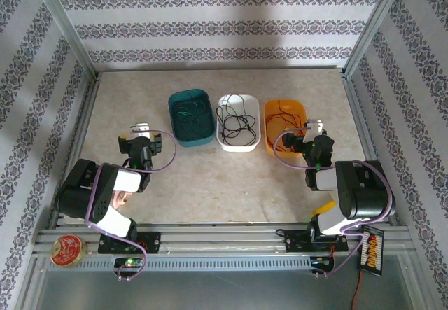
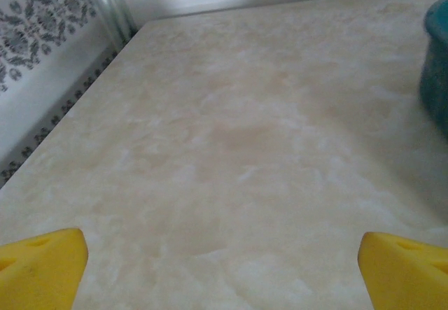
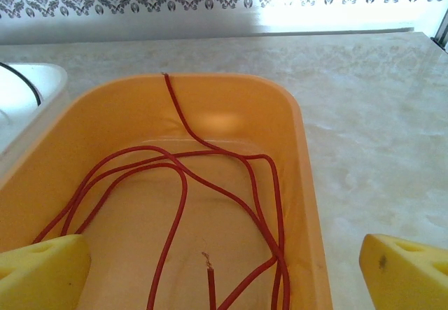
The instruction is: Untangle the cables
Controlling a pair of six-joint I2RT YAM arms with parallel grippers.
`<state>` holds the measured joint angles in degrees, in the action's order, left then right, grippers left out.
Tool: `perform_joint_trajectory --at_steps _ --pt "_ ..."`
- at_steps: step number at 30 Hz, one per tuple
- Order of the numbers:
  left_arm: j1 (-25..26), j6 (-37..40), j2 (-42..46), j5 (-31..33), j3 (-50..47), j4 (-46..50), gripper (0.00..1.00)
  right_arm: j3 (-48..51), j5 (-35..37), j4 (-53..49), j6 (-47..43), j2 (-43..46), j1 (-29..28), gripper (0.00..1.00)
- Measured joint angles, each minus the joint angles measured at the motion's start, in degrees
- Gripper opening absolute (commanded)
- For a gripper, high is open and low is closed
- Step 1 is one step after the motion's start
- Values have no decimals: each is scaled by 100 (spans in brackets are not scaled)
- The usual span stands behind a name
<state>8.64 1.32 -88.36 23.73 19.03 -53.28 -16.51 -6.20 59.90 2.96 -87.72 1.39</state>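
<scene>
Right jaws wide, orange tray (image 3: pixel 305 184) ahead

Findings: teal tray (image 1: pixel 199 143) stands ahead and right of the left gripper (image 1: pixel 142 128). White tray (image 1: pixel 241 148) sits beside it. Orange tray (image 1: pixel 283 101) lies partly beneath the right gripper (image 1: pixel 313 127). Round red tin (image 1: pixel 68 250) rests well behind the left gripper, off the marbled table (image 1: pixel 224 184).

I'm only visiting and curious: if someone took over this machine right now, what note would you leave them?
Left pincer open, empty, above the table.
Right pincer open, empty, facing the orange tray.
Green cables lie in the teal tray, black cables in the white tray, red cables in the orange one.
Done: colours separated.
Left: perhaps loosening loops within each tray.
</scene>
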Motion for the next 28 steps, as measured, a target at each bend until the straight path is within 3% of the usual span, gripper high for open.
perform_joint_trajectory --at_steps 5,10,28 --pt "-369 -22 -262 -671 68 -219 99 -103 -247 -136 -42 0 0 98" --pt "-428 -28 -306 -984 94 -284 99 -188 -424 -186 -87 0 0 98" --pt "-428 -28 -321 -1130 98 -313 99 -188 -573 -289 -144 -9 24 98"
